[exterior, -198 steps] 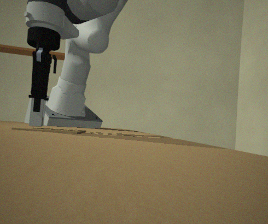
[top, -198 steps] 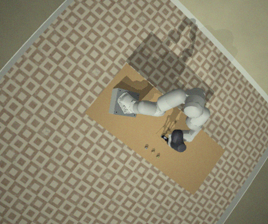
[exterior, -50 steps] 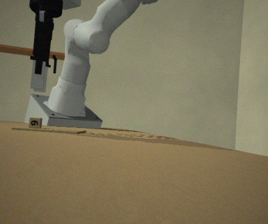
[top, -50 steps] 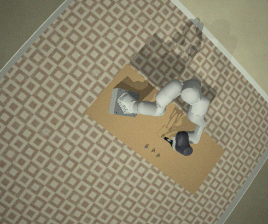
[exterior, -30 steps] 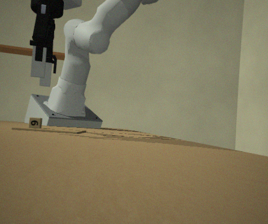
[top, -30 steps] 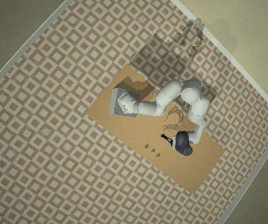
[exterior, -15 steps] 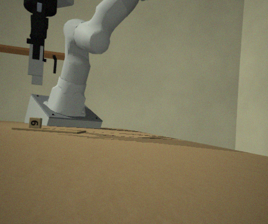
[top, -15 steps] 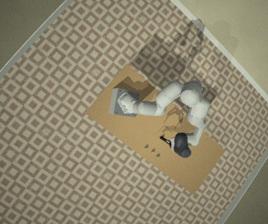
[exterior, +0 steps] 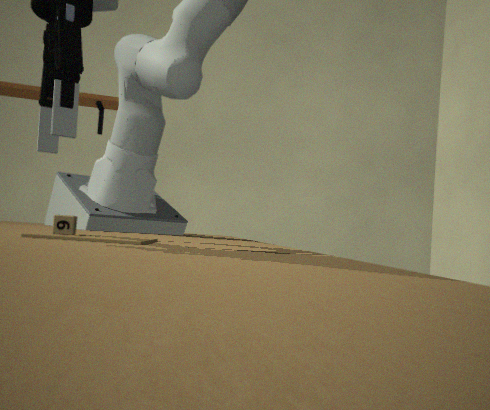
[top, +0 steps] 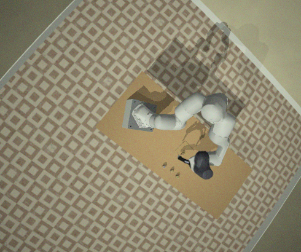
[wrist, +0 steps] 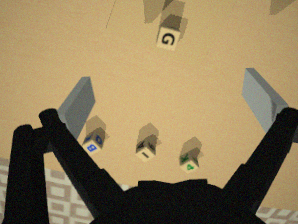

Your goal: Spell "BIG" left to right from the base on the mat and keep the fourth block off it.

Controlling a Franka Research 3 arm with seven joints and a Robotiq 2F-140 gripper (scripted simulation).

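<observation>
My gripper [wrist: 167, 85] is open and empty, and hangs high above the table. It also shows at the upper left of the exterior view [exterior: 57, 125] and in the top view [top: 182, 159]. A small block with a G [wrist: 169, 38] lies beyond the fingertips in the wrist view. In the exterior view it [exterior: 65, 225] sits on the thin tan mat [exterior: 92, 239] in front of the robot base. Three more blocks lie in a row near the table's edge: one [wrist: 93, 143], one [wrist: 145, 147] and one [wrist: 190, 159]. Their letters are a blue B, an I and a green one too small to read. They also show in the top view [top: 172, 168].
The grey robot base [top: 139, 115] stands at one end of the tan table [top: 173, 144]. The table's edge and the patterned floor [wrist: 60, 199] run just behind the row of three blocks. A wooden rail with hooks [exterior: 7, 90] is on the wall.
</observation>
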